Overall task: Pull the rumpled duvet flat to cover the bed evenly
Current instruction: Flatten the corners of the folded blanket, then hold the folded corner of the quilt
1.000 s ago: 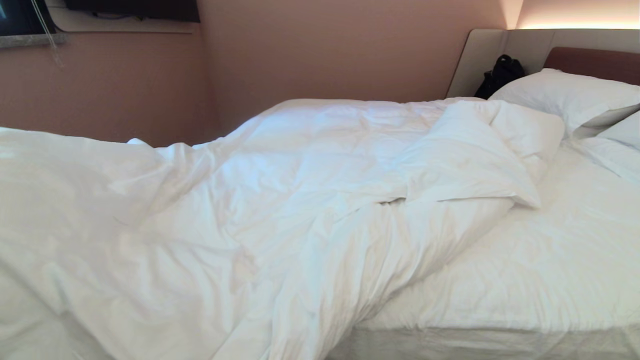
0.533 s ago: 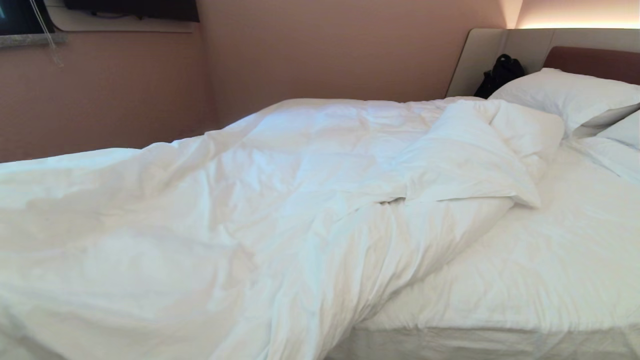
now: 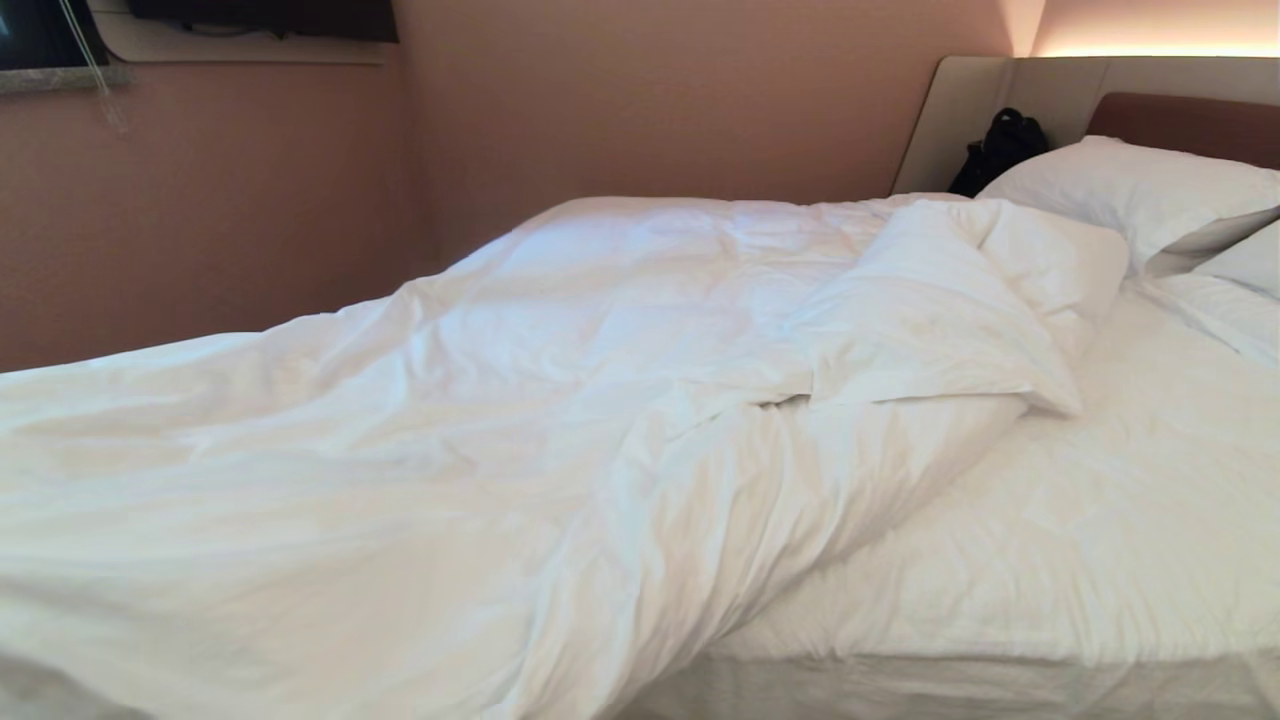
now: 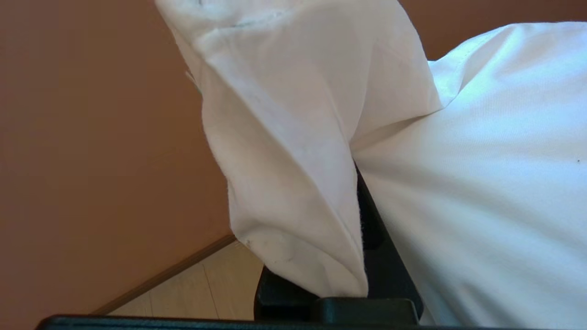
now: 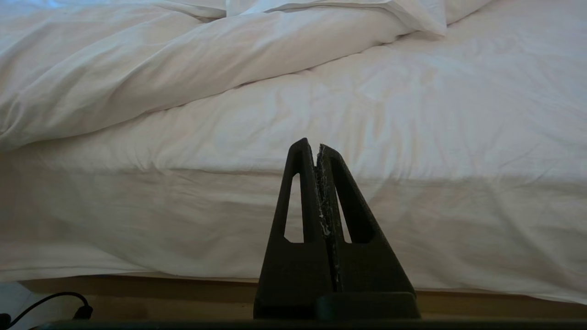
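Head view: rumpled puffy white quilted duvet point(image 3: 520, 430) lay bunched across the left part of the wide white-sheeted bed point(image 3: 1100, 540).
Left gripper point(image 4: 362, 229) was clamped on a fold of the duvet near the brown wall; right gripper point(image 5: 317, 151), fingers pressed together and empty, hung beside the mattress edge.

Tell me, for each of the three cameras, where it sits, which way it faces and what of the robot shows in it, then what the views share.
Head view: high on the robot, facing down across the bed toward the pillows; no arm shows.
Left wrist view: behind the left gripper, shut on a duvet edge, facing wall and floor.
Right wrist view: behind the shut, empty right gripper, facing the mattress side.
Shared: all three show the duvet.
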Robot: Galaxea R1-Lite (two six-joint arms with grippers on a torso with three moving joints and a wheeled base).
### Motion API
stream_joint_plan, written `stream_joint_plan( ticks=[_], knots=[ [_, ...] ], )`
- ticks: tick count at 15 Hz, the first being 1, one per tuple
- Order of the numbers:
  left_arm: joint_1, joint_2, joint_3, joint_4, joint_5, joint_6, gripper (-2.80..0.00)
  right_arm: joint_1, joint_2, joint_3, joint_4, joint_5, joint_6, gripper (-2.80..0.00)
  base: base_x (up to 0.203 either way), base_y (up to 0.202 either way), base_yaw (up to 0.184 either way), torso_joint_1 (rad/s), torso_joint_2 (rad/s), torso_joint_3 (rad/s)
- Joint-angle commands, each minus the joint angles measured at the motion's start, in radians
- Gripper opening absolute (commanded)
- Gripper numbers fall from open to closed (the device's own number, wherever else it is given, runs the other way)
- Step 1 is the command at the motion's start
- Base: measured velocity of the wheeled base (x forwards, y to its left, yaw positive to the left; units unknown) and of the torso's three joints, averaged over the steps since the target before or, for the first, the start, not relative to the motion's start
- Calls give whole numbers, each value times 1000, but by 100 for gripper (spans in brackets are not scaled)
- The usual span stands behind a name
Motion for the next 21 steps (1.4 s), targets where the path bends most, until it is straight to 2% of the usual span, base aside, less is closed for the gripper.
stream_joint_plan(
  ticks=[1,6,7,8,17,19,21],
  knots=[
    [2,79,-21,-7,2,1,-280,0,1,1,0,0,-1,-280,0,0,0,0,0,0],
    [2,101,5,-11,-3,-1,-280,0,1,0,-2,0,-1,-280,0,0,0,0,0,0],
    [1,96,23,-11,-17,-1,-28,0,0,0,-1,0,-1,-280,0,0,0,0,0,0],
    [1,86,24,-10,-21,-1,0,1,0,0,0,0,-1,-280,0,0,0,0,0,0],
    [-2,78,66,-9,-27,-1,0,0,1,1,0,0,-1,-280,0,0,0,0,0,0],
    [-3,66,67,-9,-64,-6,0,1,1,0,0,0,-1,-280,0,0,0,0,0,0],
    [-3,62,69,-9,-74,-10,0,0,0,0,0,0,-1,-280,0,0,0,0,0,0]
  ],
)
